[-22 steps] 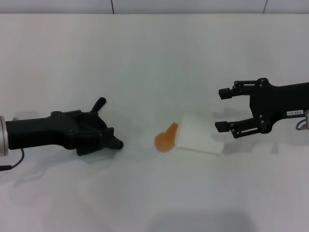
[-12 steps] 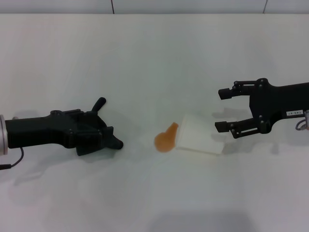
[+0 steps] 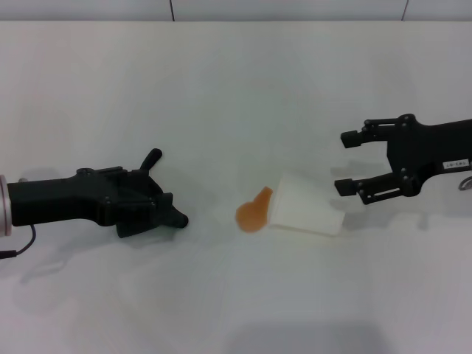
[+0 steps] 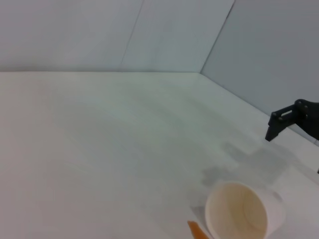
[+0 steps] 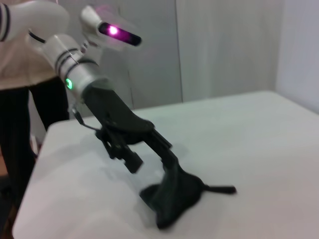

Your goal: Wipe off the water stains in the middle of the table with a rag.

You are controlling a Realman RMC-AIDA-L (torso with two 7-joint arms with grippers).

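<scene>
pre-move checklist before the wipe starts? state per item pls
1. Rag in left tool: ok, the fingers are pressed into the black bundle lying on the table.
2. Water stains uncovered: ok, orange blot visible, unwiped.
3. Path from rag to stains: ok, bare tabletop between them.
4. Cup clear of stains: not ok, it lies tipped over, mouth right at the blot.
5. Right tool out of the way: ok, open, holding nothing, beside the cup's base end.
</scene>
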